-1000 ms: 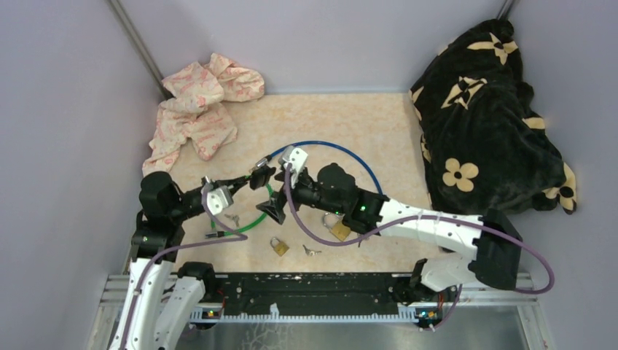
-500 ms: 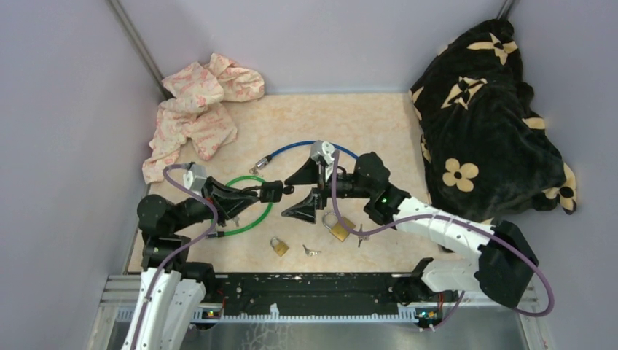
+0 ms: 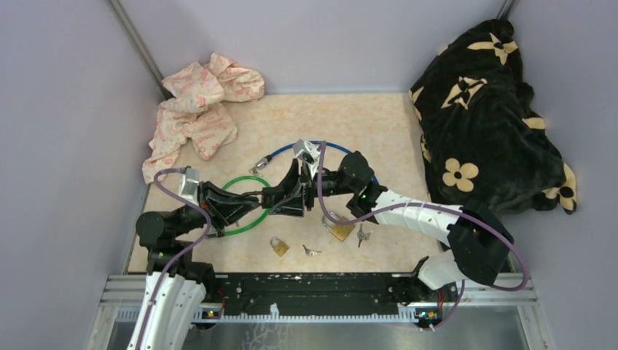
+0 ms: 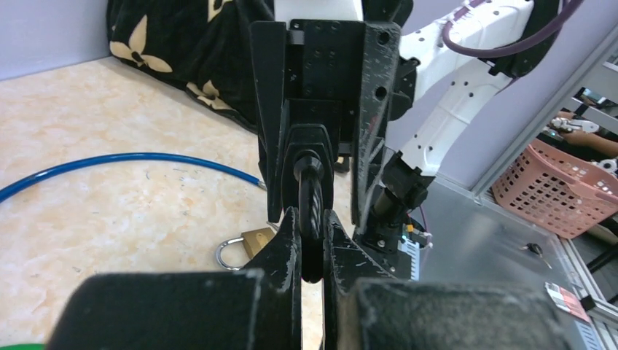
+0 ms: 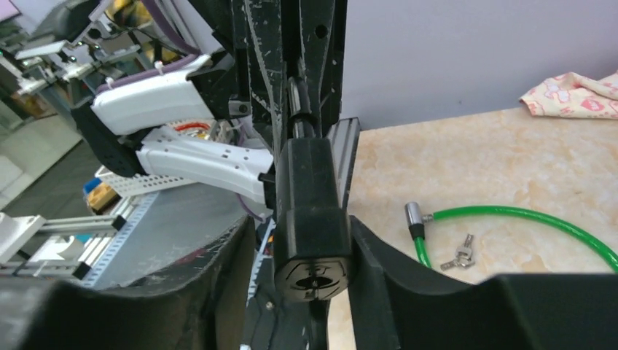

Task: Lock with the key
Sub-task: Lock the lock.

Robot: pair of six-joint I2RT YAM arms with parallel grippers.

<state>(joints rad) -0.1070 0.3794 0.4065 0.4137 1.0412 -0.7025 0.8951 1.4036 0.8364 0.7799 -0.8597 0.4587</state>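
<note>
A black padlock is held above the table between both arms. My left gripper (image 3: 264, 195) (image 4: 312, 219) is shut on its black shackle (image 4: 312, 200). The lock body (image 3: 280, 198) (image 5: 310, 197) shows its round keyhole face (image 5: 312, 271) in the right wrist view. My right gripper (image 3: 295, 197) (image 5: 300, 219) stands around that body: one finger touches it and a gap shows at the other. Loose keys (image 3: 311, 251) (image 5: 459, 253) lie on the table, and a second bunch of keys (image 3: 362, 235) lies further right. No key is in either gripper.
Two brass padlocks (image 3: 279, 246) (image 3: 339, 227) lie near the front. A green cable lock (image 3: 251, 224) and a blue cable (image 3: 335, 148) loop on the table under the arms. A pink cloth (image 3: 197, 109) sits back left, a black flowered blanket (image 3: 488, 117) at the right.
My left gripper carried the black lock toward the front. My right gripper swung back, then came left onto the lock body with its jaws narrowing.
</note>
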